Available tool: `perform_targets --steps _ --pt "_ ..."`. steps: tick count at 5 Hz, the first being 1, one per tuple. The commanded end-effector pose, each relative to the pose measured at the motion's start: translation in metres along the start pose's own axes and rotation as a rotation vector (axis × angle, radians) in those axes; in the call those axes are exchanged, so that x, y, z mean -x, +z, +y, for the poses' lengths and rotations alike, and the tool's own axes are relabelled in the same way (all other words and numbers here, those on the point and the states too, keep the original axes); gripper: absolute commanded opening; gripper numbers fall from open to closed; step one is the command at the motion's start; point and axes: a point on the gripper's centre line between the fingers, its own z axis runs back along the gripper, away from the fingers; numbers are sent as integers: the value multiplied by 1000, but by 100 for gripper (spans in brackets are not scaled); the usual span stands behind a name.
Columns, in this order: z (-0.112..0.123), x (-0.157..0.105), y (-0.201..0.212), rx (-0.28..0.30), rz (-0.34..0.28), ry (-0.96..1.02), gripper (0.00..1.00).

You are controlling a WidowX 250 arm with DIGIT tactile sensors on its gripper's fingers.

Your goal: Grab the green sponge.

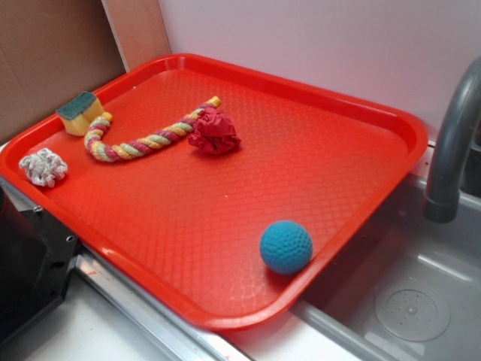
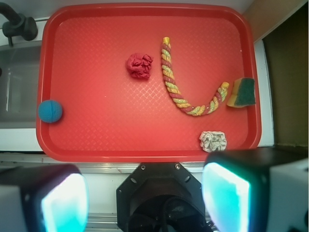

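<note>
The green sponge sits at the red tray's rim, seemingly touching the twisted rope; gripper spread wide, empty.

On the tray, the sponge touches the rope at its nine-o'clock end; the ball lies at five o'clock.

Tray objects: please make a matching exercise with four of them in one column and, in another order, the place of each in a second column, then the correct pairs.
Things:
1. green sponge
2. teal ball
3. red crumpled cloth
4. white crumpled wad

Places, as the exterior view shows them:
A. alone near the tray's edge on the sink side
B. touching the looped end of the rope
C. near the tray's left rim, in front of the sponge
D. beside the rope's straight end

Pairs: 1-B, 2-A, 3-D, 4-C
</note>
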Motion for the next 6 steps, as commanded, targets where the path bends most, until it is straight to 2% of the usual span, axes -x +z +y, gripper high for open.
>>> perform_targets --steps 1,2,3,4,5,6 --pt "0 0 0 0 0 0 100" --pt "50 -43 -54 -86 61 225 100" --pt "97 -64 -83 -123 13 426 100" --pt "130 -68 -109 -130 -9 537 100" --pt "160 -56 -129 -121 -45 688 100" --pt "176 -47 -139 -136 -49 761 100"
